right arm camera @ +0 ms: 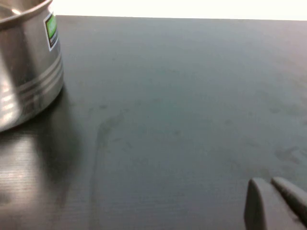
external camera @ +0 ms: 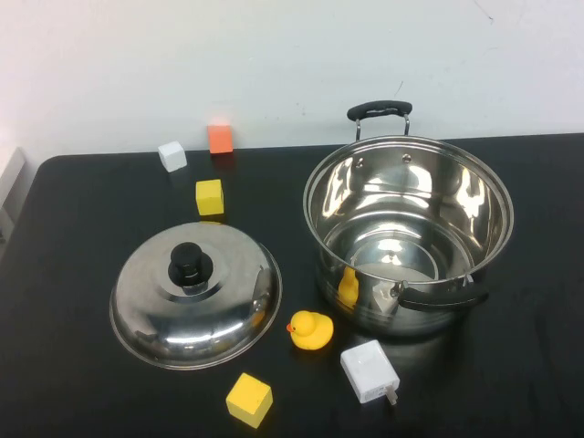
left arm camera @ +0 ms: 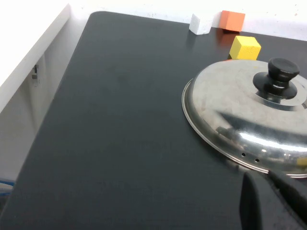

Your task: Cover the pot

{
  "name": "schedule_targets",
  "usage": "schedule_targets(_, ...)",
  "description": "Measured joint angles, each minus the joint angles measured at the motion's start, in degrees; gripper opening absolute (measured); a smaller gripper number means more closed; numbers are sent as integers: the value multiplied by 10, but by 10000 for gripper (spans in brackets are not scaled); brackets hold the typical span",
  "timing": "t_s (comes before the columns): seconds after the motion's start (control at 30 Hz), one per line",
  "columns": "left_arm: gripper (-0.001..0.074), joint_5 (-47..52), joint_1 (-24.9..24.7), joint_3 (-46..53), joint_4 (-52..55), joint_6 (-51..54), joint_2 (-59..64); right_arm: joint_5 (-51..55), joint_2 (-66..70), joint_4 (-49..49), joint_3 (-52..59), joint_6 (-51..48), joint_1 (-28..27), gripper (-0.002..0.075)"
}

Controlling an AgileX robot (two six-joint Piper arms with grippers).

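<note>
Right now the pot (external camera: 408,239) stands uncovered on the black table (external camera: 82,237), toward the far right part of it, with one black loop handle at its far side and the other at its near side. Its shiny inside holds only reflections. Using the pot as the landmark: the domed steel lid (external camera: 195,295) with its black knob lies flat on the table to the pot's left, close by but apart from it. A yellow rubber duck (external camera: 310,329) sits between the lid and the pot's near wall, just beside both. A white charger plug (external camera: 370,371) lies just nearer than the pot's near handle. A yellow cube (external camera: 249,400) sits further left of the plug, nearer than the lid. Another yellow cube (external camera: 209,197) lies to the pot's far left, beyond the lid, and a white cube (external camera: 172,155) and an orange cube (external camera: 219,139) sit farther back at the table's rear edge.

The left gripper (left arm camera: 276,201) hovers low over the table just beside the lid's rim; its pincer is shut on nothing. The right gripper (right arm camera: 276,203) hangs over bare table well apart from the pot's outer wall; its pincer is shut on nothing too
</note>
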Motion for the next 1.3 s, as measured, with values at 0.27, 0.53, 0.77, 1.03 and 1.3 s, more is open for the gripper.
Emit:
schedule_targets(0.27, -2, 0, 0, 0, 0, 0, 0, 0, 0, 0, 0, 0, 0, -2)
schedule_targets(0.53, -2, 0, 0, 0, 13, 4, 0, 0, 0, 0, 0, 0, 0, -2)
schedule_targets(0.77, -2, 0, 0, 0, 21, 5, 0, 0, 0, 0, 0, 0, 0, -2)
schedule_targets(1.03, -2, 0, 0, 0, 22, 5, 0, 0, 0, 0, 0, 0, 0, -2)
schedule_targets(1.3, -2, 0, 0, 0, 38, 6, 0, 0, 0, 0, 0, 0, 0, -2)
